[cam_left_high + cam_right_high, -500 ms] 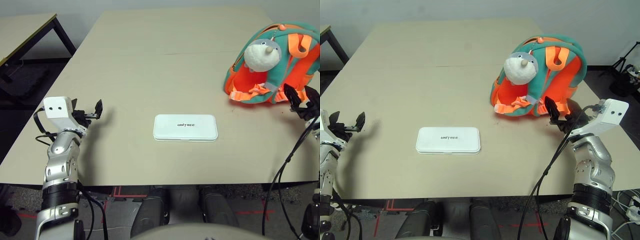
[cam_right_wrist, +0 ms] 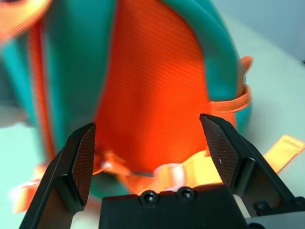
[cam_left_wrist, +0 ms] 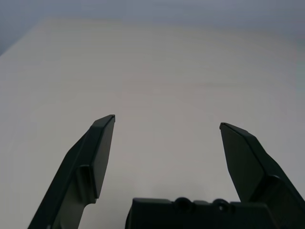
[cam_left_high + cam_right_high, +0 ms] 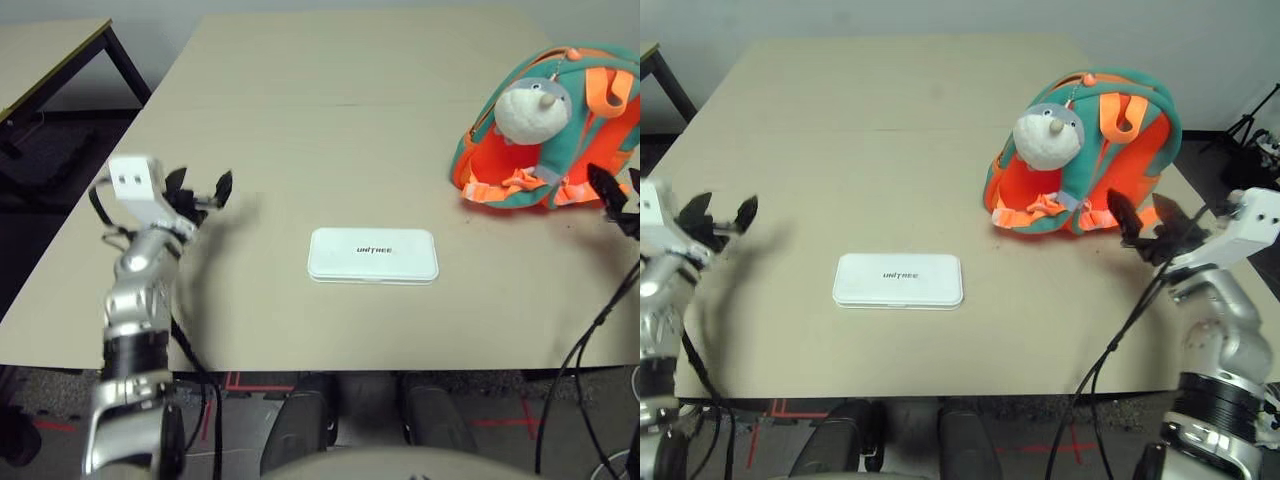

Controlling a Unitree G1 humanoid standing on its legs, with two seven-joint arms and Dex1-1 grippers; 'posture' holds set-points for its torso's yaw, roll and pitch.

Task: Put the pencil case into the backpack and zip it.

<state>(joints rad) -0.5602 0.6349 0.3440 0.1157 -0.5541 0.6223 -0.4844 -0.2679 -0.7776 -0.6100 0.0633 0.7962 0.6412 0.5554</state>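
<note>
White pencil case (image 4: 372, 256) lies flat mid-surface (image 4: 330, 120), untouched. Teal-orange backpack (image 4: 1095, 150) stands at surface's right, grey-white plush toy (image 4: 1045, 137) hanging on it. Left hand (image 4: 198, 188) hovers left of case, released, empty. Right hand (image 4: 1147, 225) spread wide, empty, just beside backpack.

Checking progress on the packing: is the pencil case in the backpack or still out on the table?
Out. The pencil case lies flat on the table, apart from the backpack, neither gripper touching it.
</note>
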